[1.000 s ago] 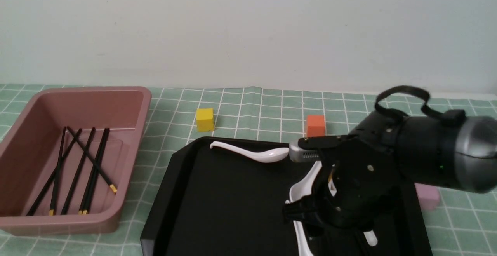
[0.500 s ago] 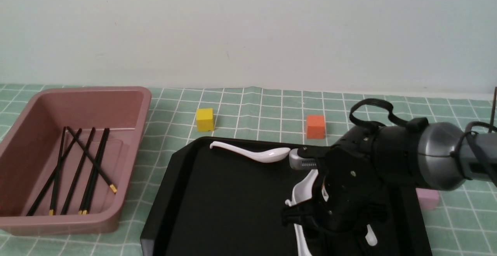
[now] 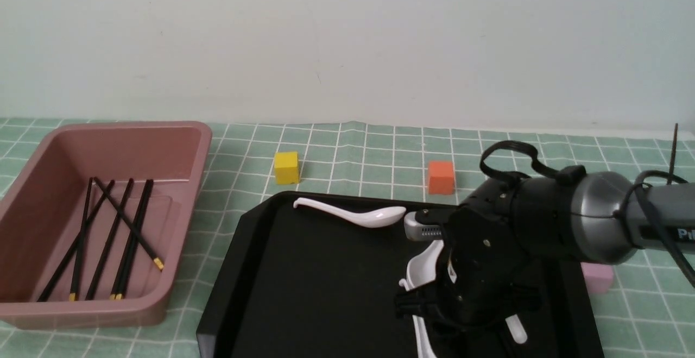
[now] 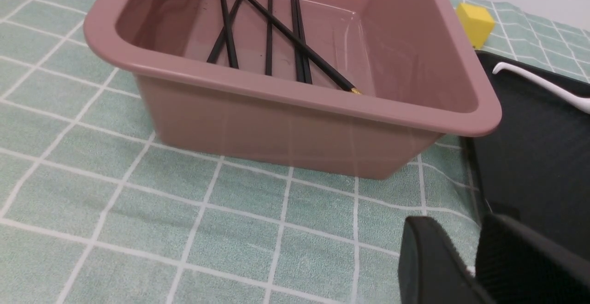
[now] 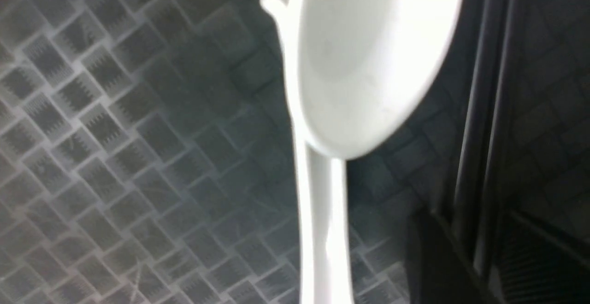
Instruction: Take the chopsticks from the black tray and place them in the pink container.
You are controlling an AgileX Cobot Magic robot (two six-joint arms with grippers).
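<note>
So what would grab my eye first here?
Probably the bulky black robot arm bent low over the black tray on the right, above white spoons. Then the pink container on the left, with black chopsticks lying inside.

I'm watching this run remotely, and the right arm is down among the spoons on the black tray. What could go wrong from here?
1. The white spoon lies right beside what looks like a dark chopstick at the right gripper; its fingers may catch or drag the spoon too.
2. The chopstick is thin and barely stands out from the black tray, so the grip could miss or slip on the way to the pink container.
</note>
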